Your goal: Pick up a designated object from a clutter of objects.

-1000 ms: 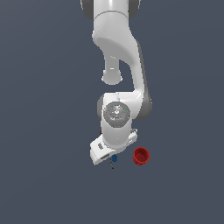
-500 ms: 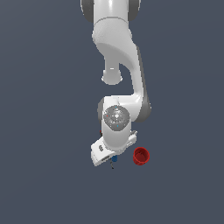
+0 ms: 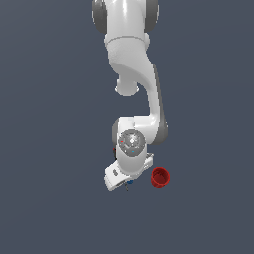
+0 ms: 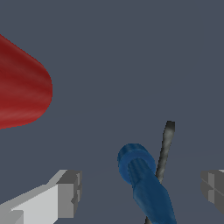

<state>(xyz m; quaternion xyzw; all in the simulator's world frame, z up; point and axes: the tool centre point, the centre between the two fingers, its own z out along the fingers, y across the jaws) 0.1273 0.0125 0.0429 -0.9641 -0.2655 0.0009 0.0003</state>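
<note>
Claw (image 4: pixel 140 192): mine, spread wide, its two grey fingertips (image 4: pixel 70 192) well apart and pinching nothing. Blue piece (image 4: pixel 144 183): the designated item, a small dark-blue stubby cylinder, lying between my fingertips but touching neither pad, its round end face turned away from my wrist and its body running back toward me; in the exterior view only a speck of it (image 3: pixel 130 183) shows, just under my claw (image 3: pixel 128 184). Thin grey rod (image 4: pixel 165 148): slender, dark at its tip, lying just beside the blue piece and crossing behind it, also within the span of my fingers; whether it touches the blue piece I cannot tell. Red cup (image 3: pixel 159 177): standing beside my claw, on the exterior view's right, apart from my fingers and from the blue piece; from my wrist it appears as a large red rounded shape (image 4: pixel 22 87) off to one side, beyond my fingertip. Table (image 3: pixel 59 198): plain dark grey-blue surface under all items. Arm (image 3: pixel 131 74): white, hanging down from above with my wrist bent over the items, hiding much of what lies under it in the exterior view.
</note>
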